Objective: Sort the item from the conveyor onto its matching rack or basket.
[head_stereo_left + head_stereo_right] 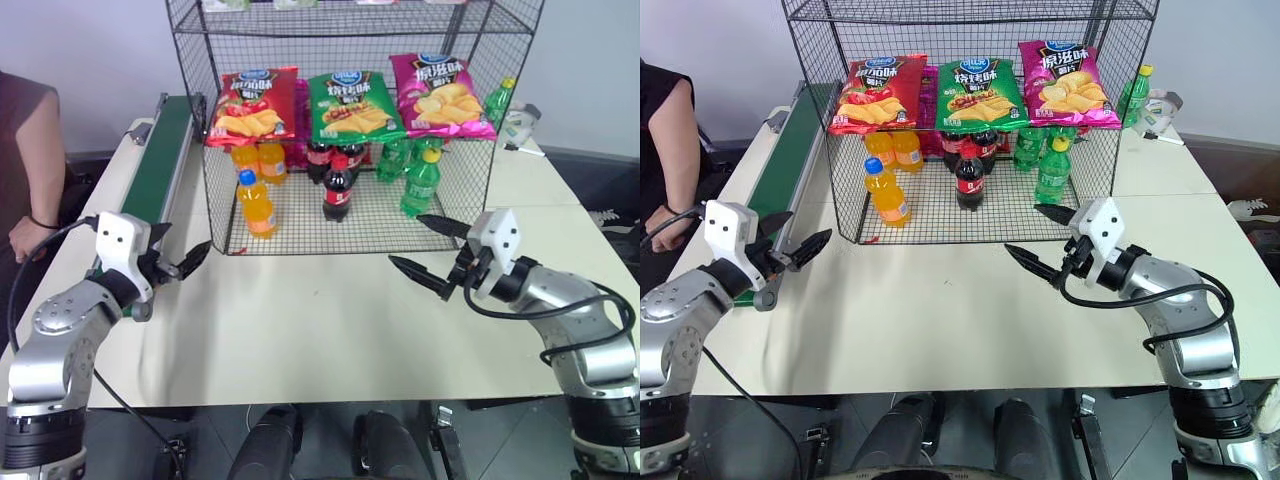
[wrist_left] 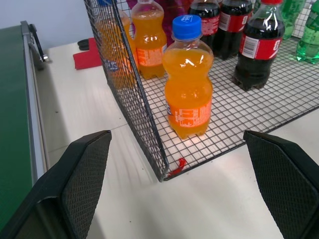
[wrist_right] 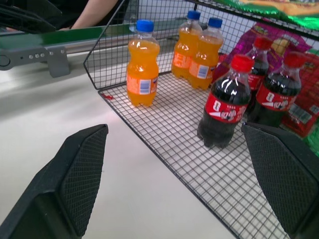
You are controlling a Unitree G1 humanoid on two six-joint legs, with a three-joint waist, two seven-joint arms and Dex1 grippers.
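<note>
**Orange bottle on the rack floor, both grippers empty**

The left gripper (image 1: 178, 262) hangs spread wide and holds nothing, over the table (image 1: 300, 330) between the conveyor (image 1: 160, 150) and the near left corner of the rack (image 1: 225, 215). The right gripper (image 1: 432, 253) is likewise spread and empty, just off the rack's open front at about five o'clock from the cola bottle (image 1: 338, 187).

The orange soda bottle (image 1: 257, 204) stands upright on the rack's bottom mesh, near the front left corner, at roughly one o'clock from the left gripper. More orange bottles (image 1: 259, 158) stand behind it, at its twelve o'clock, so it looks correctly sorted. Green bottles (image 1: 420, 180) fill the right side, and chip bags (image 1: 350, 105) lie on the shelf above.

The risk I see is in pulling away: the left fingers sit close to the mesh wall, and a swing toward three o'clock could snag the wire, shake the rack and tip the bottle. A person's hand (image 1: 25, 235) rests beside the conveyor, at nine o'clock from the left arm.
</note>
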